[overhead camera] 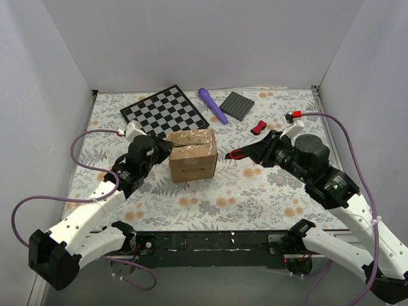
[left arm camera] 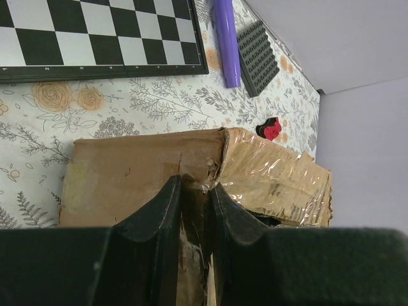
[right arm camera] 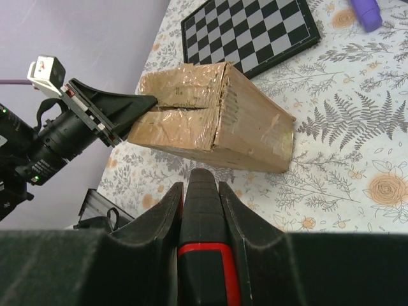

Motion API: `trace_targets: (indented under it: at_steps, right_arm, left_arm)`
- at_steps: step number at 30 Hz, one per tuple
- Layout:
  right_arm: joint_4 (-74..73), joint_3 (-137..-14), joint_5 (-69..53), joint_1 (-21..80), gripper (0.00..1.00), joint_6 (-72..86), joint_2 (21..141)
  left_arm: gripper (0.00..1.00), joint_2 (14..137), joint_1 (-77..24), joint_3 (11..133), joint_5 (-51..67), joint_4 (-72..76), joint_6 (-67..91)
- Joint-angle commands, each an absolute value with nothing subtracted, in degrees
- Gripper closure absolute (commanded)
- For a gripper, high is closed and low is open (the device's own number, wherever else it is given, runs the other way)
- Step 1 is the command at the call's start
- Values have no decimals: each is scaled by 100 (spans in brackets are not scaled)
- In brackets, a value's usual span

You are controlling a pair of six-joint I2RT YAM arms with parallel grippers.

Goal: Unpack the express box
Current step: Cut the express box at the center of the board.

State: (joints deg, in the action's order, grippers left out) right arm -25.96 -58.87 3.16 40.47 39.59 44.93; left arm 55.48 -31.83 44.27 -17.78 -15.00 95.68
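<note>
The express box (overhead camera: pixel 191 156), a small brown carton with shiny tan tape on top, stands mid-table. It also shows in the left wrist view (left arm camera: pixel 121 175) and the right wrist view (right arm camera: pixel 217 124). Its top flaps lie down, with a torn slit along the seam. My left gripper (overhead camera: pixel 167 145) is at the box's top left edge; its jaws (left arm camera: pixel 194 185) are nearly closed with torn tape and cardboard between them. My right gripper (overhead camera: pixel 247 153) is shut on a black and red cutter (right arm camera: pixel 203 217), whose tip (overhead camera: pixel 231 155) points at the box's right side, a short gap away.
A chessboard (overhead camera: pixel 164 111) lies behind the box. A purple cylinder (overhead camera: pixel 212 105), a dark grey studded plate (overhead camera: pixel 239 105) and a small red and black piece (overhead camera: pixel 258 127) lie at the back right. White walls enclose the floral table.
</note>
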Motion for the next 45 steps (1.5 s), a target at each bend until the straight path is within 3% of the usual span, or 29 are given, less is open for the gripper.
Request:
trace_targets:
  at_steps: [1, 14, 27, 45]
  right_arm:
    - [-1917, -5827, 658, 4008, 99, 4087, 4491]
    - [-800, -5994, 1212, 4017, 99, 3604, 5598]
    - [-124, -6038, 1406, 4017, 99, 3472, 5836]
    - [-395, -6038, 958, 4017, 99, 3401, 6276]
  left_arm:
    - [100, 5282, -3164, 4482, -1793, -817, 9984]
    - [100, 5326, -3173, 4359, -1644, -747, 10151]
    - [100, 5291, -3173, 4298, -1652, -730, 10125]
    - [100, 5361, -3173, 4315, -1608, -659, 10134]
